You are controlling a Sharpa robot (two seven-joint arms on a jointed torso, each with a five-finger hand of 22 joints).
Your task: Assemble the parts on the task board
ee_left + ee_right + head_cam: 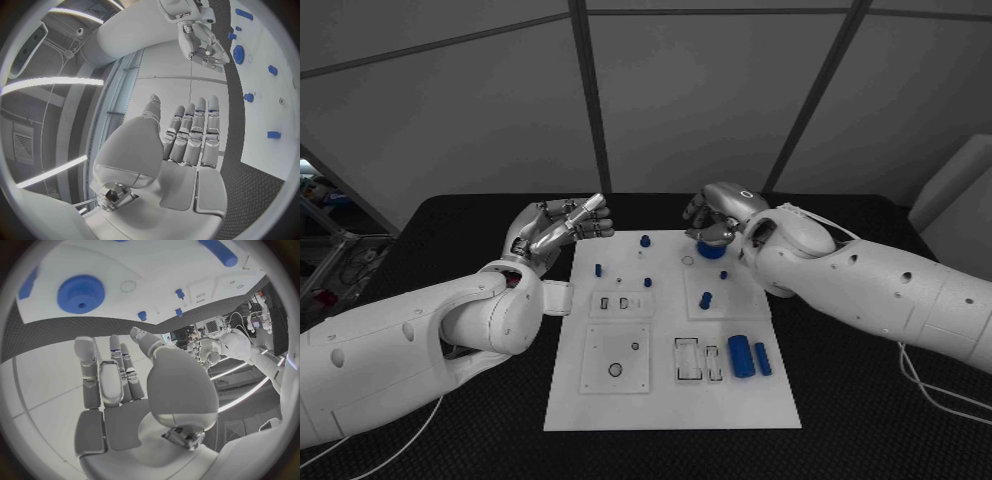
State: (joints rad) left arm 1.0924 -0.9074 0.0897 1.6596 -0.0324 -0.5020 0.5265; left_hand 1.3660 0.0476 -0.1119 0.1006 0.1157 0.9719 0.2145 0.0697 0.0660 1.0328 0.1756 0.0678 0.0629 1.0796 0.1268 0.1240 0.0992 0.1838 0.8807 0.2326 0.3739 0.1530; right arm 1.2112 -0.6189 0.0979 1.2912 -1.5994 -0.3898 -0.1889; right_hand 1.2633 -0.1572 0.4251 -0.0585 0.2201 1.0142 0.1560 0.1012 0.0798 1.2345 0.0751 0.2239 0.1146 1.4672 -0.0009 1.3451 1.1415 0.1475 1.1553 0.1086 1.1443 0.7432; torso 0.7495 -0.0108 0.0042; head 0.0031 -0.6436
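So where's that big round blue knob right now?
In the head view the round blue knob sits on the far right part of the white task board, just under the right hand, which hovers above without holding it.

Task board (668,400) mid-table, round part (711,251) at its far edge, cylinders (741,356) near right.
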